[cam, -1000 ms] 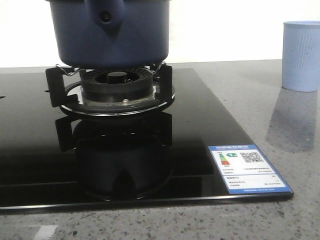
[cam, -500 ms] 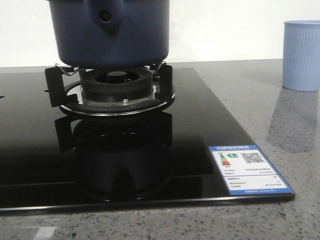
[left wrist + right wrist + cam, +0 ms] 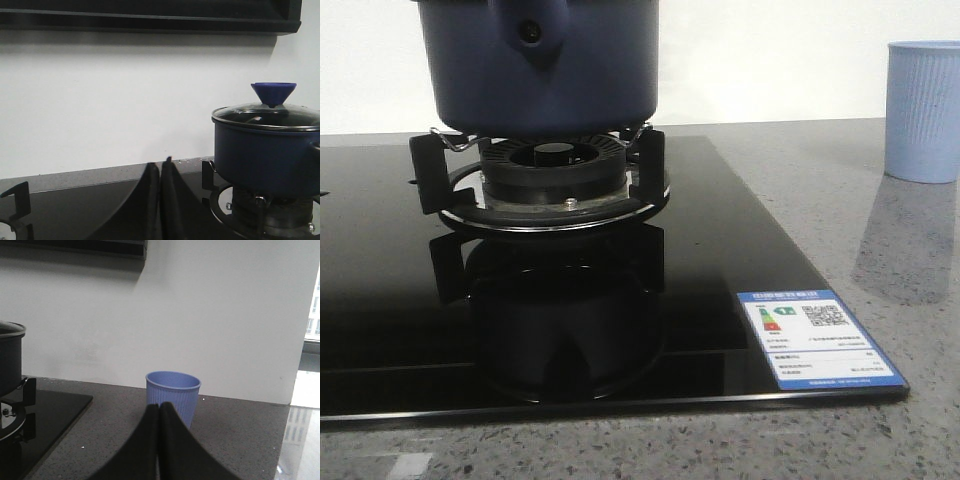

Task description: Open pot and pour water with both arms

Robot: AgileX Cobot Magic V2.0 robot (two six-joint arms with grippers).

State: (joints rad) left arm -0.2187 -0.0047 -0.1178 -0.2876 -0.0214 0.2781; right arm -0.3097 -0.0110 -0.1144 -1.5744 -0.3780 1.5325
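The dark navy-blue pot (image 3: pixel 545 65) stands on the burner stand (image 3: pixel 552 195) of the black glass hob; its handle mount with a round rivet faces the front camera. In the left wrist view the pot (image 3: pixel 265 152) carries a glass lid with a blue cone knob (image 3: pixel 273 93). My left gripper (image 3: pixel 161 167) is shut and empty, low over the hob beside the pot, apart from it. My right gripper (image 3: pixel 159 412) is shut and empty, in front of the pale blue ribbed cup (image 3: pixel 173 395). Neither gripper shows in the front view.
The pale blue ribbed cup (image 3: pixel 923 110) stands on the grey speckled counter at the far right of the hob. An energy label (image 3: pixel 817 338) sticks to the hob's front right corner. A second burner stand (image 3: pixel 17 210) is beside my left gripper. A white wall runs behind.
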